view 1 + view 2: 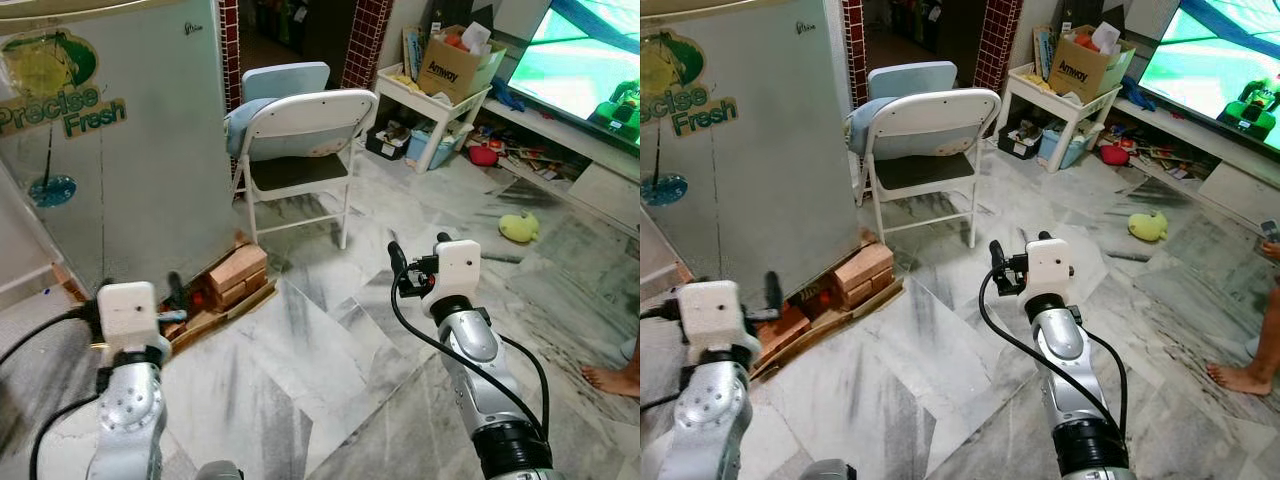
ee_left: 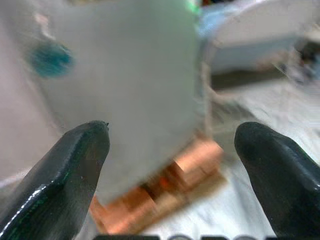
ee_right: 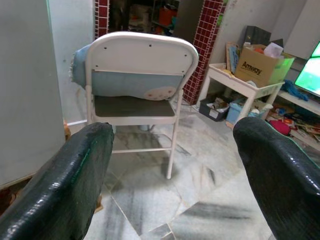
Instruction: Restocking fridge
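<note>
Evidently the approach is the step in hand; the fridge (image 1: 130,150) stands ahead on the left, door shut, propped on bricks (image 1: 232,272) and wooden boards at its base; no goods for restocking are held. The left gripper (image 2: 170,150) is raised with fingers spread wide and empty, pointed at the fridge's side; the right gripper (image 3: 172,165) is likewise spread and empty, aimed at the white folding chair (image 1: 300,150) just beside the fridge. A turn toward the door edge is judged necessary, with the chair and bricks kept clear of the arms.
</note>
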Controlling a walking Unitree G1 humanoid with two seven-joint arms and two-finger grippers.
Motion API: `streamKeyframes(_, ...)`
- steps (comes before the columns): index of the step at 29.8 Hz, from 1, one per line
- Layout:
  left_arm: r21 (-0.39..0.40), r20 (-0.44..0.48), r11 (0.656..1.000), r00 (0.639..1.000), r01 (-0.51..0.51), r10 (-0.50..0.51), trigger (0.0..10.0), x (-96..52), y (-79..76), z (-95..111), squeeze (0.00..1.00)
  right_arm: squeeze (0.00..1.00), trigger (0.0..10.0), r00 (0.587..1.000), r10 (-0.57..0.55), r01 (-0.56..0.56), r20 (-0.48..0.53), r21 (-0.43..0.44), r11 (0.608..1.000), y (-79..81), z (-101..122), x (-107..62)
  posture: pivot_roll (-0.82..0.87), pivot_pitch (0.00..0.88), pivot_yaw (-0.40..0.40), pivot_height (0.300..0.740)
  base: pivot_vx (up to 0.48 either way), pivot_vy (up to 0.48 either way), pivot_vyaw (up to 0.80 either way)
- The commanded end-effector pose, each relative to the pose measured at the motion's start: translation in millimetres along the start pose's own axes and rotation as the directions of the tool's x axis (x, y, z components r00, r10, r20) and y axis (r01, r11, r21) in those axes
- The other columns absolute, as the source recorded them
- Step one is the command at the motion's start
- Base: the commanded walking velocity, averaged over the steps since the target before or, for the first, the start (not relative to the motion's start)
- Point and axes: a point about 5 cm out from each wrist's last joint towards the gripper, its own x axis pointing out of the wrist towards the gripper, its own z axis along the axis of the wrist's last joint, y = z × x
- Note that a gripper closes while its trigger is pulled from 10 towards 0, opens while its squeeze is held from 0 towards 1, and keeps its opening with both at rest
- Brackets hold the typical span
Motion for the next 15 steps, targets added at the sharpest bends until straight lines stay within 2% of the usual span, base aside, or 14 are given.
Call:
streamKeyframes(1,0.0,-0.018,0.999,0.999,0.045,-0.045,10.0,-4.9,-2.9,-2.6,0.0,0.0,10.0,1.0,-0.015,0.015,-0.003,0.002,1.0,-6.3,-1.2,-1.7,0.13,0.0,-0.087,0.74,0.0,0.0,0.0)
streamKeyframes(3,0.002,-0.037,0.995,0.995,0.097,-0.097,10.0,-10.8,-4.8,-6.1,0.0,0.0,10.0,1.0,-0.014,0.014,-0.005,0.002,1.0,-5.9,-2.3,-3.1,0.14,0.0,-0.09,0.74,0.0,0.0,0.0)
streamKeyframes(4,-0.024,-0.081,0.982,0.979,0.186,-0.187,10.0,-20.0,-8.2,-11.7,0.0,0.0,10.0,1.0,-0.007,0.007,-0.009,0.004,1.0,-4.2,-3.3,-3.9,0.14,0.0,-0.092,0.74,0.0,0.0,0.0)
streamKeyframes(6,-0.023,-0.123,0.966,0.958,0.258,-0.259,10.0,-27.9,-11.4,-17.3,0.0,0.0,10.0,1.0,-0.002,0.002,-0.01,0.005,1.0,-2.8,-3.4,-4.1,0.14,0.0,-0.092,0.74,0.0,0.0,0.0)
streamKeyframes(8,-0.004,-0.203,0.925,0.905,0.38,-0.373,10.0,-43.5,-14.9,-30.2,0.0,0.0,10.0,1.0,0.005,-0.005,-0.009,0.007,1.0,-1.4,-3.1,-3.4,0.14,0.0,-0.096,0.74,0.0,0.0,0.0)
streamKeyframes(9,-0.004,-0.203,0.925,0.905,0.38,-0.373,10.0,-43.5,-14.9,-30.2,0.0,0.0,10.0,1.0,0.005,-0.005,-0.009,0.007,1.0,-1.4,-3.1,-3.4,0.14,0.0,-0.096,0.74,0.0,0.0,0.0)
streamKeyframes(10,-0.05,-0.272,0.893,0.854,0.448,-0.443,10.0,-57.2,-13.7,-40.6,0.0,0.0,10.0,1.0,0.009,-0.009,-0.008,0.007,1.0,-1.0,-2.7,-2.5,0.15,0.001,-0.1,0.74,0.0,0.0,0.0)
streamKeyframes(11,-0.066,-0.289,0.884,0.84,0.462,-0.46,10.0,-61.2,-13.0,-43.2,0.0,0.0,10.0,1.0,0.011,-0.011,-0.008,0.007,1.0,-0.9,-2.7,-2.2,0.15,0.001,-0.1,0.74,0.0,0.0,0.0)
streamKeyframes(13,-0.057,-0.296,0.881,0.835,0.469,-0.464,10.0,-64.1,-8.1,-43.2,0.0,0.0,10.0,1.0,0.011,-0.011,-0.008,0.007,1.0,-1.2,-2.4,-1.6,0.15,0.002,-0.102,0.74,0.0,0.0,0.0)
streamKeyframes(14,-0.074,-0.307,0.85,0.799,0.521,-0.517,10.0,-71.0,-3.5,-41.7,0.0,0.0,10.0,1.0,0.012,-0.012,-0.008,0.008,1.0,-1.3,-2.5,-1.3,0.16,0.003,-0.104,0.74,0.0,0.0,0.0)
streamKeyframes(15,-0.077,-0.301,0.829,0.779,0.555,-0.55,10.0,-75.2,0.9,-38.1,0.0,0.0,10.0,1.0,0.014,-0.014,-0.009,0.008,1.0,-1.3,-2.6,-1.0,0.17,0.007,-0.11,0.74,0.0,0.0,0.0)
